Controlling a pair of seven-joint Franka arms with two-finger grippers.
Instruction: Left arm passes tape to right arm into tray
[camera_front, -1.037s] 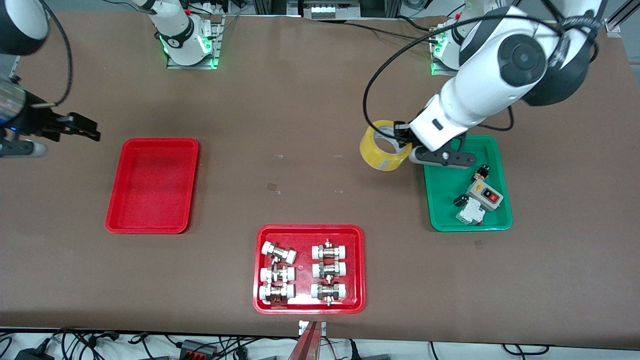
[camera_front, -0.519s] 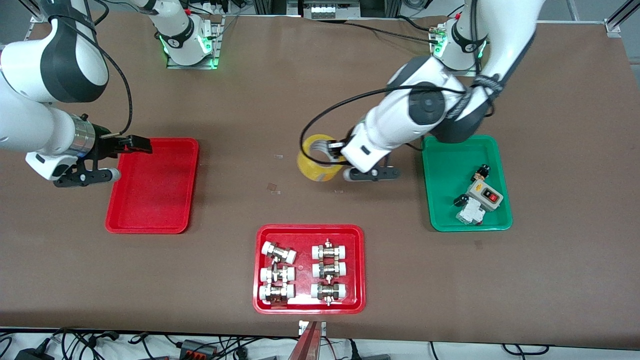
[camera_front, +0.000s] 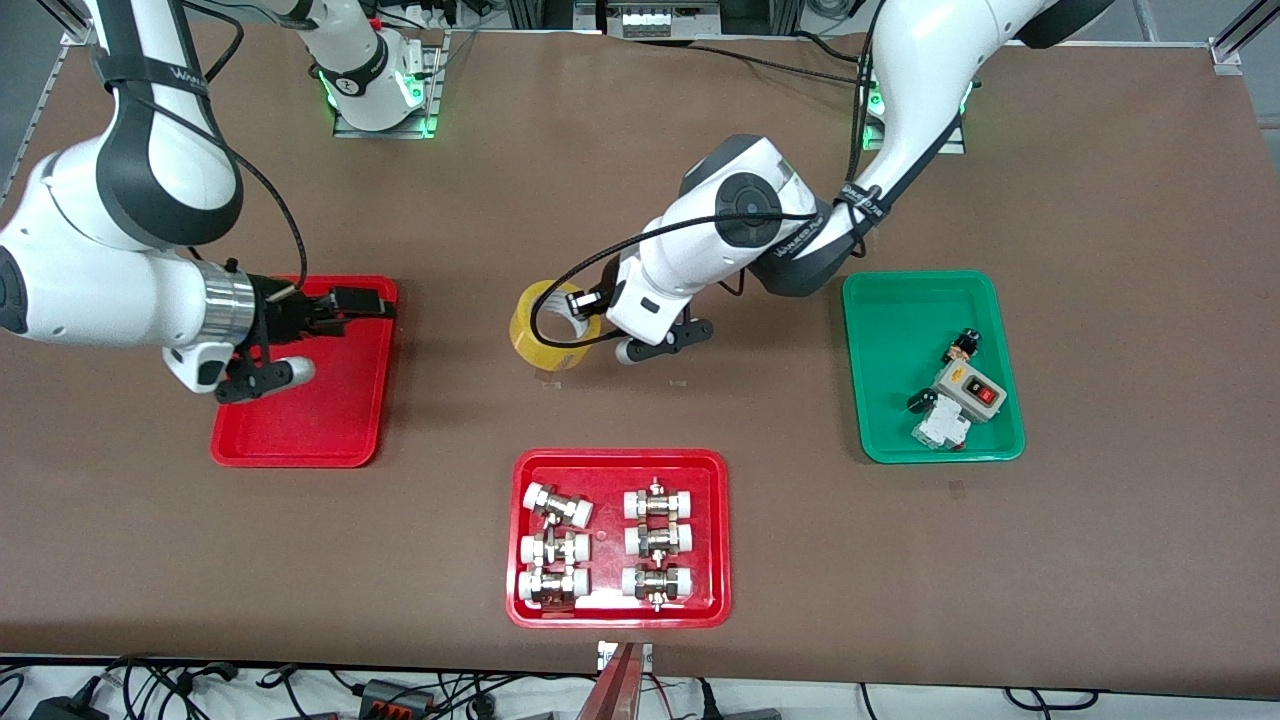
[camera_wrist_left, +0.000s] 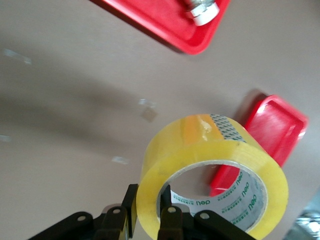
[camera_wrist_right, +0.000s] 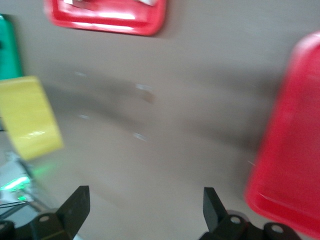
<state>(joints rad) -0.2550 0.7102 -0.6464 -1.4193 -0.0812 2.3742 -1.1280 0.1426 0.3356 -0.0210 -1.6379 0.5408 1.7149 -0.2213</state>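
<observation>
The tape (camera_front: 553, 328) hangs in the left gripper (camera_front: 590, 305) over the middle of the table, about midway between its two short edges and well clear of the tray (camera_front: 300, 440). The jaws are closed narrow on the roll's wall, one finger inside the pale core and one outside, as the left wrist view shows (camera_wrist_left: 212, 187). Over the last second the left arm has carried the roll from just beside the green tray (camera_front: 880, 440), at its own end of the table, toward the centre. Meanwhile the right gripper (camera_front: 345, 305) has swung in from the short edge at its own end and now hovers over the tray's corner nearest the robots and the centre. Its jaws stand wide and hold nothing, and the right wrist view looks between them at bare tabletop. The two grippers are closing on each other, so the handover looks near but has not begun: bare tabletop lies between them. The roll is tilted, not flat and not upright; its hole faces up and toward the left arm's end, so the ring's axis slants that way and the broad yellow band faces the front edge. That should offer the right gripper the free part of the rim. The tray of fittings (camera_front: 618, 610) near the front edge is untouched.
</observation>
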